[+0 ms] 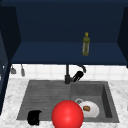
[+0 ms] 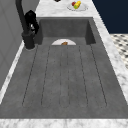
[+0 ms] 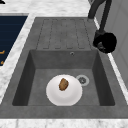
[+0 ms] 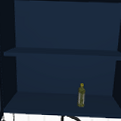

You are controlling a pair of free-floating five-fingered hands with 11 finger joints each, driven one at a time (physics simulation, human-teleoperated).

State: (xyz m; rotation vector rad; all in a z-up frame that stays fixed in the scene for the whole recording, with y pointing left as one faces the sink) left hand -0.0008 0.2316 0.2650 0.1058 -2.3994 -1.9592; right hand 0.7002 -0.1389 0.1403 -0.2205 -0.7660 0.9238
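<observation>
My right hand (image 1: 78, 75) is at the end of the dark faucet's spout (image 1: 82, 68), above the sink's back edge, and looks curled round it. It shows as a round black fist (image 3: 106, 43) beside the spout in the right side view and next to the faucet's post (image 2: 22, 17) as a black hand (image 2: 31, 20) in the left side view. My left hand (image 1: 34, 117) hangs at the sink's front left edge. A white plate (image 1: 93, 111) with a small brown piece of food (image 3: 63, 84) lies in the basin. A large red ball (image 1: 67, 115) shows at the sink's front edge.
The grey sink (image 1: 110, 100) has a ribbed drainboard (image 2: 65, 75) on the left and the basin with a drain (image 3: 82, 80) on the right. A yellow-green bottle (image 1: 86, 44) stands on the dark blue shelf above. A fruit plate (image 2: 77, 5) sits on the marble counter.
</observation>
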